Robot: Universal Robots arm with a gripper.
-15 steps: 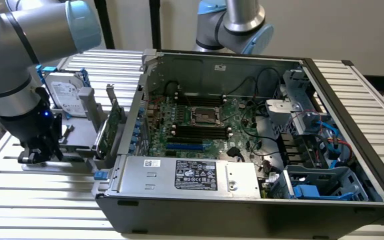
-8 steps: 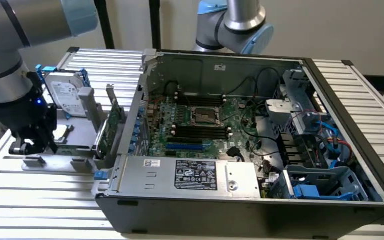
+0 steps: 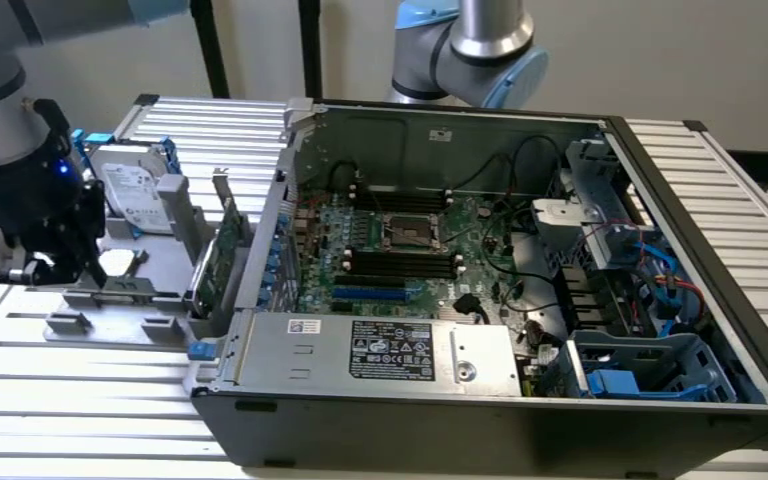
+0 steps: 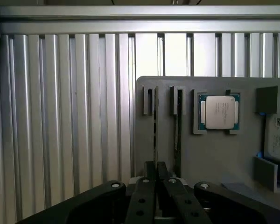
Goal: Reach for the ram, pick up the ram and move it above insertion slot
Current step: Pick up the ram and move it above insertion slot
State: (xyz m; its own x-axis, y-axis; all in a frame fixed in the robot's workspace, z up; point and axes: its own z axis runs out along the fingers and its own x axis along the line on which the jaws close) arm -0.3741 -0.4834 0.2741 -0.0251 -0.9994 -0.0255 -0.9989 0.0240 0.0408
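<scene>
Robot lab: opened computer [image 3: 491, 400], slatted bench [image 3: 77, 400]

Honestly, nothing here is readable for me. The black label [image 3: 391, 352] on the power supply [image 3: 277, 365] has white print and a few little marks, but it's all too tiny to make out. Same with the white sticker [image 3: 135, 195] on the hard drive [image 3: 157, 225] and the faint print on the processor lid [image 4: 220, 112] in my wrist view.
</scene>
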